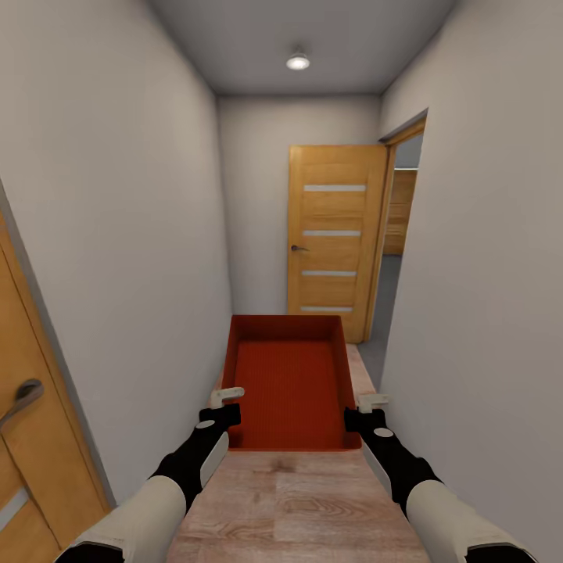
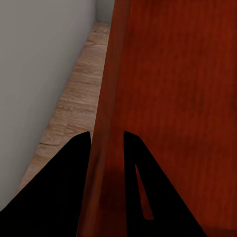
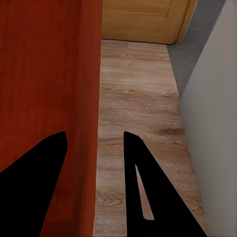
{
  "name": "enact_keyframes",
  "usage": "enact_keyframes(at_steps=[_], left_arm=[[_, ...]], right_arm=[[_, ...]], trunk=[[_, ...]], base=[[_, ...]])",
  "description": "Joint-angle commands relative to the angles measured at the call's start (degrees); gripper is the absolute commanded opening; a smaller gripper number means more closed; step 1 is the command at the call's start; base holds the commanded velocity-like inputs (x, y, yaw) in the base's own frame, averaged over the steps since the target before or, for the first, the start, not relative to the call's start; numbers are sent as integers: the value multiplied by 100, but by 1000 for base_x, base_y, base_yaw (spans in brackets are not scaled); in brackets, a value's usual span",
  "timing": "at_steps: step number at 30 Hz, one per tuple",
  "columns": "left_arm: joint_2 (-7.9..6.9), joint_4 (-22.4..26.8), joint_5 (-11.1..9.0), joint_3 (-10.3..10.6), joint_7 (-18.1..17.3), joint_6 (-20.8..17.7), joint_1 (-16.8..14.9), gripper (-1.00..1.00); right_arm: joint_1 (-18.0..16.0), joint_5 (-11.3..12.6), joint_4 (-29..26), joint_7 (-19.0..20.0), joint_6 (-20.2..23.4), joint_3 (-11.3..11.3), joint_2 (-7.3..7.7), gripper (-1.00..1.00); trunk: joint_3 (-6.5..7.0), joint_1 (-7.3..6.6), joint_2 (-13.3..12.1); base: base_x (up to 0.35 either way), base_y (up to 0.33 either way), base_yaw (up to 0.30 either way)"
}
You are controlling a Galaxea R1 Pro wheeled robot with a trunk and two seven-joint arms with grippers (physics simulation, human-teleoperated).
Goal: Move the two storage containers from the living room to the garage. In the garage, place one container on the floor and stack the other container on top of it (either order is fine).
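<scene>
I hold one orange-red storage container (image 1: 289,383) level in front of me above the wood plank floor (image 1: 289,500) of a narrow corridor. My left gripper (image 1: 227,400) is shut on its left side wall. In the left wrist view that wall (image 2: 106,98) runs between the two black fingers of my left gripper (image 2: 106,143). My right gripper (image 1: 370,407) is shut on the right side wall. The right wrist view shows that wall (image 3: 91,74) between the fingers of my right gripper (image 3: 94,136). The container is empty. The living room and the garage are out of view.
Pale walls stand close on both sides. An open wooden door (image 1: 332,242) stands at the corridor's far end. Beside it an open doorway (image 1: 400,234) on the right shows grey floor (image 1: 385,305). Another wooden door with a handle (image 1: 23,395) is at my near left.
</scene>
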State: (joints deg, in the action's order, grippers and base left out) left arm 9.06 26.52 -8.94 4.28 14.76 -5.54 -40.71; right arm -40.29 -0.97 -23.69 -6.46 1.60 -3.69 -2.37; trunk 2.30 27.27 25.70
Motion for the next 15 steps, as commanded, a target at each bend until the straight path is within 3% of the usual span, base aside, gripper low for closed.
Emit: enact_keyframes(at_steps=[1, 15], left_arm=[[-335, -3, -134, 15, 63, -27, 2, -100], [-335, 2, -134, 14, 63, -26, 2, -100]], right_arm=[[-5, -34, -21, -40, -283, 493, 40, -100], [-5, -29, -21, -39, -283, 497, 39, -100]], trunk=[[-2, 5, 4], [-2, 5, 4]], base=[[323, 0, 0], [323, 0, 0]])
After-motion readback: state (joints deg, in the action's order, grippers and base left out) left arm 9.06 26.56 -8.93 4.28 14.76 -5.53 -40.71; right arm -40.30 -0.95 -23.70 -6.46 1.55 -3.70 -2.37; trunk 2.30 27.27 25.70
